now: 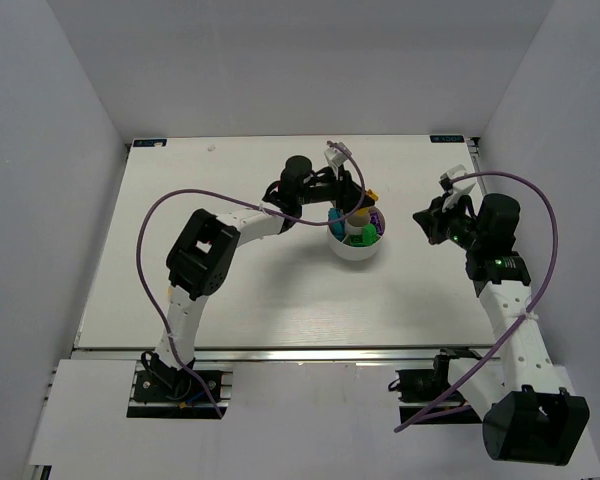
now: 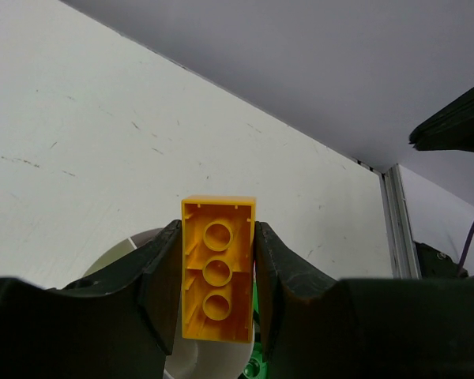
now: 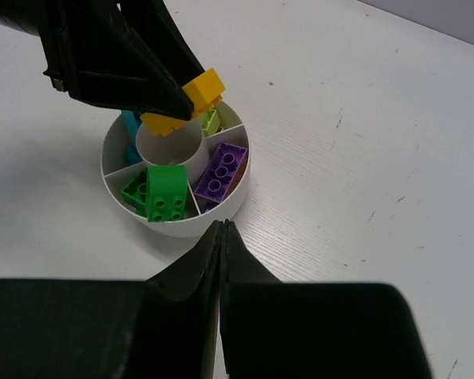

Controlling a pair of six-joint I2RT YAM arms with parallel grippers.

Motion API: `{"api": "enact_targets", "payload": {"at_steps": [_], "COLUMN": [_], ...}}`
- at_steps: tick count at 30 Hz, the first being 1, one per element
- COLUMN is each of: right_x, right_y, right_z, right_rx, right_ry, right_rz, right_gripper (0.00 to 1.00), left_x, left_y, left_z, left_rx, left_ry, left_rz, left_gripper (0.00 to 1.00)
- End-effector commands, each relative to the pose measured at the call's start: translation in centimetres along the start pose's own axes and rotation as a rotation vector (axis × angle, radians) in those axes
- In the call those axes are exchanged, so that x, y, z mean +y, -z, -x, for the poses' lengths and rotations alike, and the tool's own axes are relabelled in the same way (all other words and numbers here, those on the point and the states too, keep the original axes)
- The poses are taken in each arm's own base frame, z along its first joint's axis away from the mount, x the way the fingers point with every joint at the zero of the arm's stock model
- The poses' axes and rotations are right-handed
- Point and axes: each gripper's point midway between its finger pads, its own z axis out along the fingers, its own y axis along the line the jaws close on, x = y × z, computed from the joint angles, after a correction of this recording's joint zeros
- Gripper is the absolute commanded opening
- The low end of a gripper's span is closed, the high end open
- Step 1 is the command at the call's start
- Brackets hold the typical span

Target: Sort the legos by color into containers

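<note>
**Left gripper (image 2: 218, 237) carrying an orange brick (image 2: 218, 268)**

Jaws clamp the brick's long sides above the white divided dish (image 3: 174, 227). Advisable: descend into the central cup (image 3: 168, 142) before releasing. Right gripper (image 3: 222, 237), closed and empty, stands apart.
</note>
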Motion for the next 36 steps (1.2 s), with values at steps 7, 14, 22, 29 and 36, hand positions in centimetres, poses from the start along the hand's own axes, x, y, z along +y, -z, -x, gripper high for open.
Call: {"api": "enact_targets", "payload": {"at_steps": [7, 14, 22, 29, 36], "right_x": [0.0, 0.2, 0.5, 2.0, 3.6], "right_y": [0.5, 0.6, 0.5, 0.5, 0.4], "right_z": [1.0, 0.9, 0.6, 0.0, -0.6], "right_rx": [-0.049, -0.051, -0.041, -0.033, 0.031], "right_ry": [0.021, 0.018, 0.015, 0.043, 0.057], "right_rz": [0.017, 0.04, 0.069, 0.17, 0.272], "right_gripper": [0.0, 0.0, 0.13, 0.31, 0.51], "left_x": [0.2, 0.4, -0.8, -3.4, -0.3], "left_y": [-0.9, -0.7, -0.7, 3.4, 18.0], "left_z": [1.3, 1.2, 3.8, 12.4, 6.4], "left_rx": [-0.006, 0.008, -0.012, -0.119, 0.031], "left_ry": [-0.035, -0.031, -0.063, -0.124, 0.124], "left_rz": [0.032, 0.052, 0.038, 0.185, 0.882], "left_gripper": [0.44, 0.62, 0.64, 0.16, 0.0]}}
